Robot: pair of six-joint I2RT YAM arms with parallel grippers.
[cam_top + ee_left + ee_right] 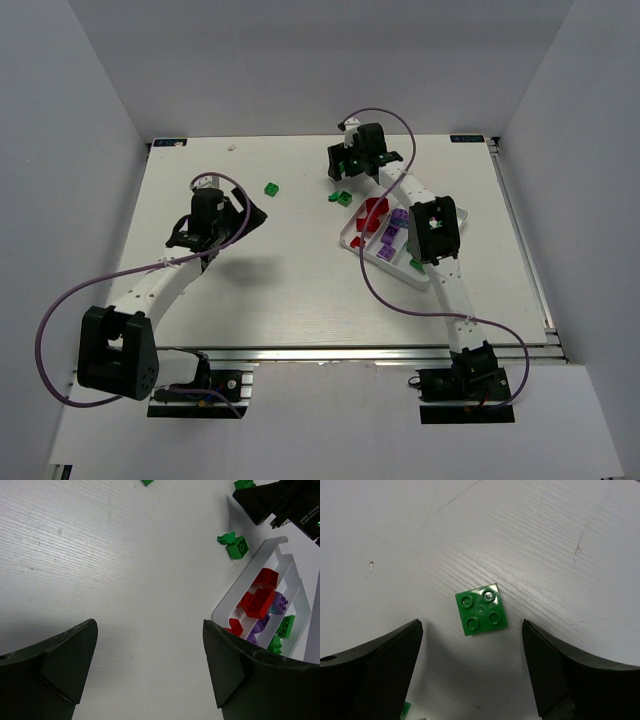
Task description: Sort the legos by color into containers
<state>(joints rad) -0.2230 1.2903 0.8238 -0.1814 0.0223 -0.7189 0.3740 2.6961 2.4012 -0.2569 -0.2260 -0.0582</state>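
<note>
Four green legos (237, 547) lie loose toward the table's (300, 290) far edge; one tray (235, 588), three containers (281, 576). Left gripper (149, 645) and right gripper (472, 623) gape empty; right gripper's lettering illegible.

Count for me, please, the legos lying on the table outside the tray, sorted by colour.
Green: 4 (lone brick; square brick and small brick together near the tray; fourth brick below the open right pincer)
Red: 0
Purple: 0
Total: 4
</note>
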